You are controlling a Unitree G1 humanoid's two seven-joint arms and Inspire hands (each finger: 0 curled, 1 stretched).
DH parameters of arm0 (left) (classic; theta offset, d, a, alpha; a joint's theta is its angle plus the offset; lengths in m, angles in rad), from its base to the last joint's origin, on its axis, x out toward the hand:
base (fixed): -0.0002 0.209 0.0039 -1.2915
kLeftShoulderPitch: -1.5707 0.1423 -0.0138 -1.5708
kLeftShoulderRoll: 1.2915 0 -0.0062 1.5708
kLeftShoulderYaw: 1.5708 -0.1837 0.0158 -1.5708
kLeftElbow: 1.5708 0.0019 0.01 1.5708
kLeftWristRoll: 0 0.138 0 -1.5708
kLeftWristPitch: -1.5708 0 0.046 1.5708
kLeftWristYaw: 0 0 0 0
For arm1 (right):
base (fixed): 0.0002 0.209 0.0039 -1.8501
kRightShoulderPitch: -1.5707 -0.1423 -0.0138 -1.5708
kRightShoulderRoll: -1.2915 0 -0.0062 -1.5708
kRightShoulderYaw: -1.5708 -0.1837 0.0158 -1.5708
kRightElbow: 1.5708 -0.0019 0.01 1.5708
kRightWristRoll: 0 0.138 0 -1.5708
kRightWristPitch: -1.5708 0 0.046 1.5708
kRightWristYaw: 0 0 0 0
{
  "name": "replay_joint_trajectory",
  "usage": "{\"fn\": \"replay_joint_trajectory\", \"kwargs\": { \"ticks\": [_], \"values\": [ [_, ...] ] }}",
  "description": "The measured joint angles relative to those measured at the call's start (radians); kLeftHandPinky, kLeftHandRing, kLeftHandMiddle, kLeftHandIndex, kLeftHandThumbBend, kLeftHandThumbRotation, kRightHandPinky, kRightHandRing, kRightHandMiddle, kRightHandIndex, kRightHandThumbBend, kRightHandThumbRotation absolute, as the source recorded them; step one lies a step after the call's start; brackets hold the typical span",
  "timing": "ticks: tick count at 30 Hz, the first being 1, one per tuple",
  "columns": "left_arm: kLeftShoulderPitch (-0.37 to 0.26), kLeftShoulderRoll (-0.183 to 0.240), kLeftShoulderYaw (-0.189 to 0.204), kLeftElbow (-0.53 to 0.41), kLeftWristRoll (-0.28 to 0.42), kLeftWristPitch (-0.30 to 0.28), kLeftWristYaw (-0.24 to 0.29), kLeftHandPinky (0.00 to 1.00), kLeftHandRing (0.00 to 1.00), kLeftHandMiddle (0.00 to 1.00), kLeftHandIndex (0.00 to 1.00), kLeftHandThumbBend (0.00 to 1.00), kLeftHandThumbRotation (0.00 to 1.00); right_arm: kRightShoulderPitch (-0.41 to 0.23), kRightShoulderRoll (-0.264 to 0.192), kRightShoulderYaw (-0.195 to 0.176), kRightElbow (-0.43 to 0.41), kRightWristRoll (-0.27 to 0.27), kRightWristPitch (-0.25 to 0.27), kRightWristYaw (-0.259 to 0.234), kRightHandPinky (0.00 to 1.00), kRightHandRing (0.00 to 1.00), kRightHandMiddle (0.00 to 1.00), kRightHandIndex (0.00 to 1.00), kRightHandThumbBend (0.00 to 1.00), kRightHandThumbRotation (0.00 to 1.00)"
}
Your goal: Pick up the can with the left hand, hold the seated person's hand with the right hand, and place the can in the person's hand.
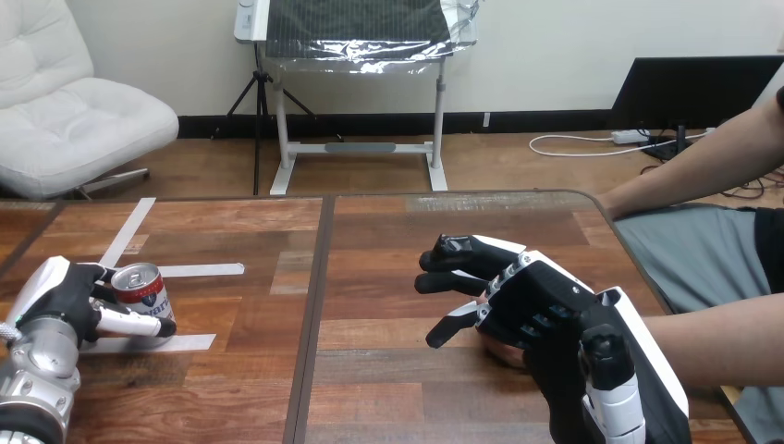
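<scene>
A red and silver can (145, 286) stands on the wooden table (370, 277) at the near left, among strips of white tape. My left hand (57, 294) is shut on it: fingers (129, 323) curl behind the can and the thumb lies across its front. At the near right my right hand (541, 310) lies over the person's hand (504, 351), which peeks out below my palm. The person's forearm (712, 347) comes in from the right edge. My right hand is open and does not grip the person's hand.
White tape strips (199, 270) mark the table around the can. The person's other arm (693, 157) reaches in at the upper right, near the table's far right corner. A dark seam (314, 305) runs down the table's middle.
</scene>
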Motion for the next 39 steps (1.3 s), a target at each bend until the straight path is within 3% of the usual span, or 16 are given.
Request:
{"fn": "replay_joint_trajectory", "kwargs": {
  "ticks": [39],
  "values": [
    [-0.001,-0.002,-0.003,0.0,0.0,0.027,0.035,0.58,0.65,0.69,0.68,0.8,0.06,0.002,-0.001,0.0,-0.008,-0.008,-0.005,-0.015,0.53,0.74,0.77,0.75,0.78,0.92]
  ]
}}
